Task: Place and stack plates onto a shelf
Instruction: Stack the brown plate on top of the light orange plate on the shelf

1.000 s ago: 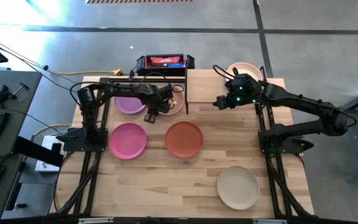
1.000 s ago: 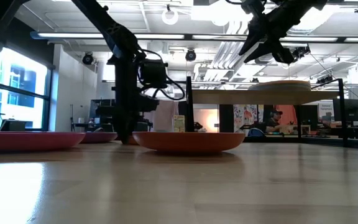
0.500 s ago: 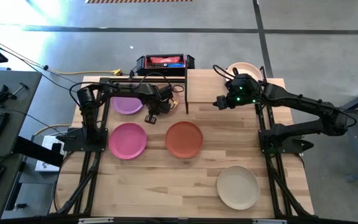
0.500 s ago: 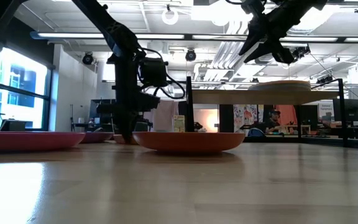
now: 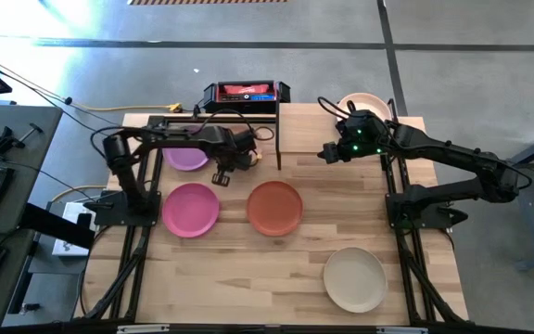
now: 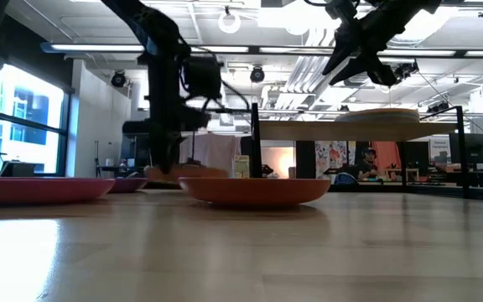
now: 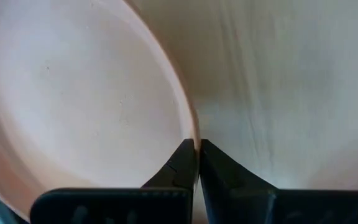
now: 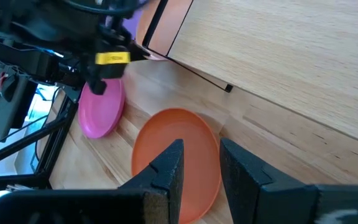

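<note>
Your left hand [image 7: 197, 163] sits left of the shelf [image 5: 336, 134] near its left post, fingers pinched shut on the rim of a pale peach plate [image 7: 79, 99]; in the low view that plate's edge looks just clear of the surface [image 5: 248, 278]. The shelf top lies above and to the right of this grip, so the plate can rise straight up. Your right hand [image 5: 327, 153] hovers over the shelf, fingers part open, holding nothing. One plate [image 5: 364, 100] already rests at the shelf's far right.
</note>
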